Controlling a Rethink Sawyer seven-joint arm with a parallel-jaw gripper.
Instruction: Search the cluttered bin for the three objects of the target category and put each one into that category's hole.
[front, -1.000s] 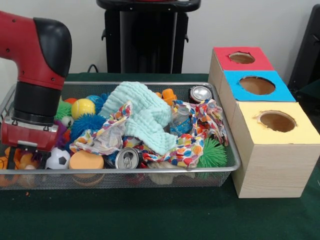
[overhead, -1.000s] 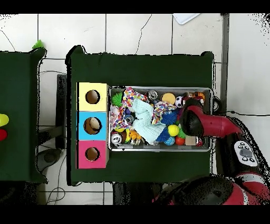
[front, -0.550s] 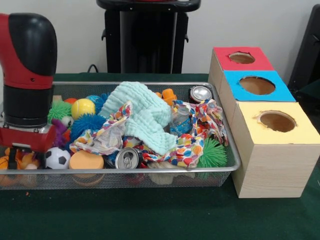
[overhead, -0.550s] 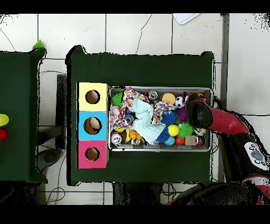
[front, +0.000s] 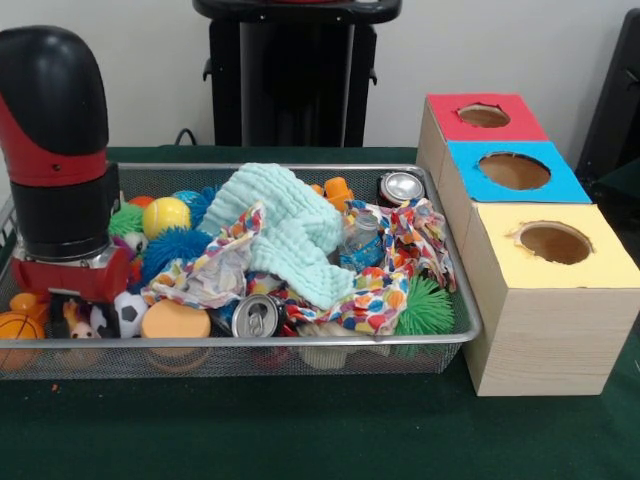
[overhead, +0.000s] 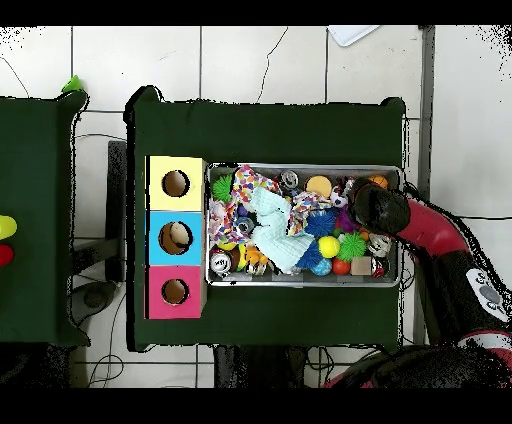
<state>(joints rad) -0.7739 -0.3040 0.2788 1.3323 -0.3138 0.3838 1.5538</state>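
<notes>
A wire mesh bin (front: 470, 322) holds a jumble of things. A teal cloth (front: 287, 228) and a dotted cloth (front: 392, 275) lie over the middle. One can (front: 256, 318) lies at the front and another (front: 401, 187) stands at the back right, with a small bottle (front: 361, 240) between them. Balls crowd the left end: yellow (front: 165, 215), blue spiky (front: 180, 248), soccer (front: 128, 312) and basketball (front: 20, 329). My gripper (front: 72, 310) is down among the toys at the bin's left end, beside the soccer ball. In the overhead view the arm (overhead: 374, 205) covers it.
Three boxes with round holes stand in a row right of the bin: red (front: 452, 118), blue (front: 470, 182) and yellow (front: 600, 268). A green spiky ball (front: 426, 306) and an orange disc (front: 175, 321) lie by the bin's front wall. Overhead, the boxes (overhead: 175, 237) sit left of the bin (overhead: 300, 281).
The arm has straightened upright and shifted a little to the right, still among the toys. The soccer ball and orange disc have been nudged slightly right.
</notes>
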